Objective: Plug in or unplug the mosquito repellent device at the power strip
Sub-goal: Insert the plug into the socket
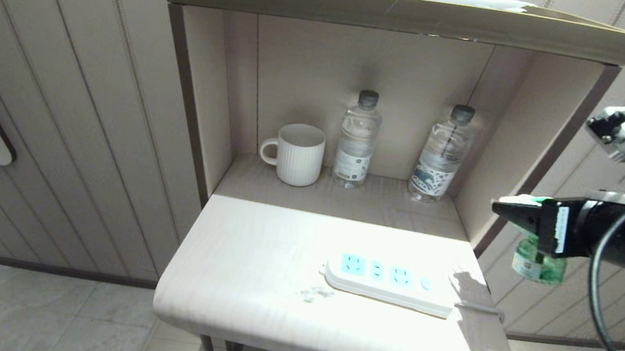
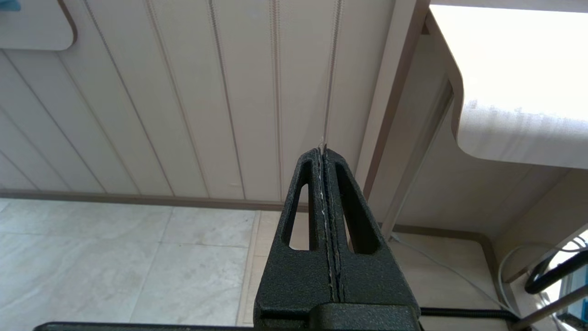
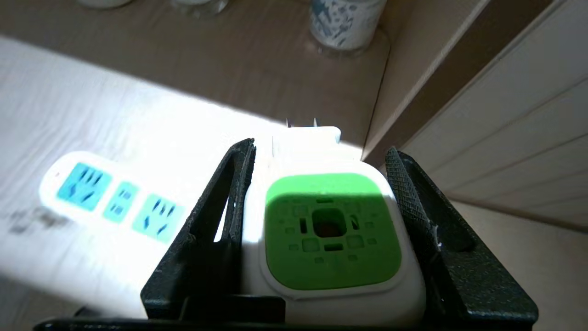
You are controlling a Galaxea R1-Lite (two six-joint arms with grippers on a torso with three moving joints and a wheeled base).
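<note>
My right gripper (image 3: 321,230) pinches the mosquito repellent device (image 3: 330,230), off the table at 3 o'clock of the power strip (image 1: 388,281); left gripper (image 2: 324,193) pressed together, parked; risk: prongs miss slots if tilted, strip skids.

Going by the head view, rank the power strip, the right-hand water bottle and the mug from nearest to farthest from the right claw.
Right claw holds the mosquito repellent device off the table's right edge.
1. Right-hand water bottle, back of shelf; power strip, front of tabletop: too close to call.
2. Mug, back left, farthest.
</note>
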